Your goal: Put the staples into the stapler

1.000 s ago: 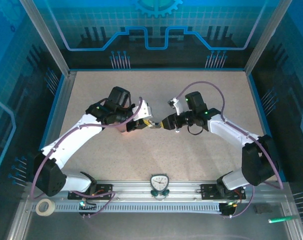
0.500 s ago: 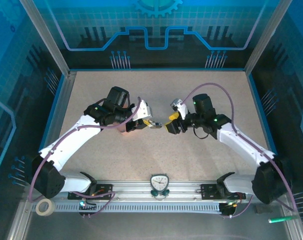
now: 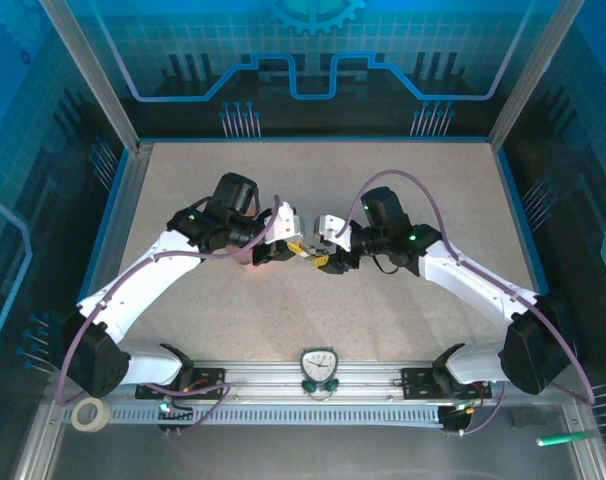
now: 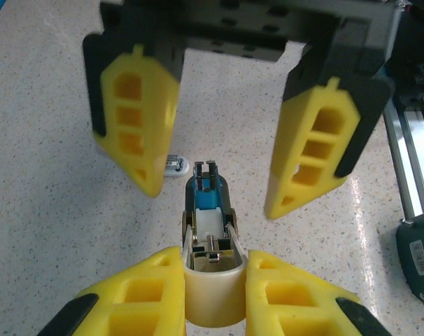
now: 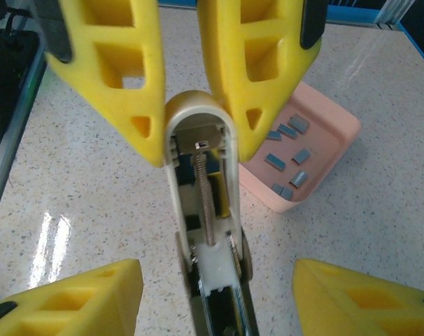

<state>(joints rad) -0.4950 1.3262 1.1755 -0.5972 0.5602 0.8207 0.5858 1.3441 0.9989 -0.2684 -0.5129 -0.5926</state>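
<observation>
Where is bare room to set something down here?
Free: table along the back wall, the near strip by the front rail, the right side past the right arm. Crowded: centre, where left tool and right tool meet at the stapler near the pink tray.

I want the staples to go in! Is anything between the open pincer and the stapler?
Nothing visible is. The right pincer stands open around the stapler at its opened end, with bare gaps on both sides. The left pincer holds the stapler's other end, shut on it.

Stapler [image 5: 198, 119] open; staples [image 5: 285, 150] in pink tray [image 5: 341, 122].
</observation>
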